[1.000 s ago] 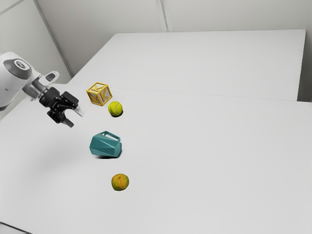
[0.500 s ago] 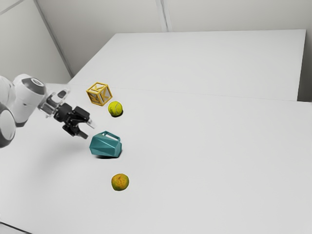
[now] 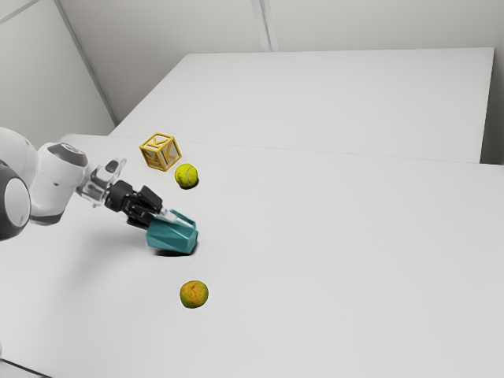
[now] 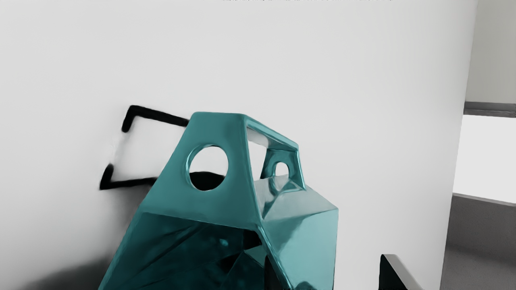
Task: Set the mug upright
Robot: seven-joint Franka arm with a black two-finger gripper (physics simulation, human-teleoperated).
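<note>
A teal faceted mug (image 3: pixel 173 239) lies on its side on the white table, its handle uppermost and its mouth facing the hand. At the mouth end, my gripper (image 3: pixel 160 217) overlaps the mug's upper edge. In the wrist view the mug (image 4: pixel 299 245) shows its dark inside and holed handle. The gripper (image 4: pixel 328 278) stands open there: one finger reaches into the mouth, the other is outside beyond the side wall, with a gap to it. The lower part of the mouth is out of view.
A yellow-green tennis ball (image 3: pixel 187 176) and a yellow-framed letter block (image 3: pixel 161 152) stand beyond the mug. An orange-green fruit (image 3: pixel 194 294) lies on the near side. The table (image 3: pixel 339 236) stretches toward the exterior view's right.
My hand has come down and toward the exterior view's right, from beside the mug to its mouth. The mug has shifted very slightly the same way.
</note>
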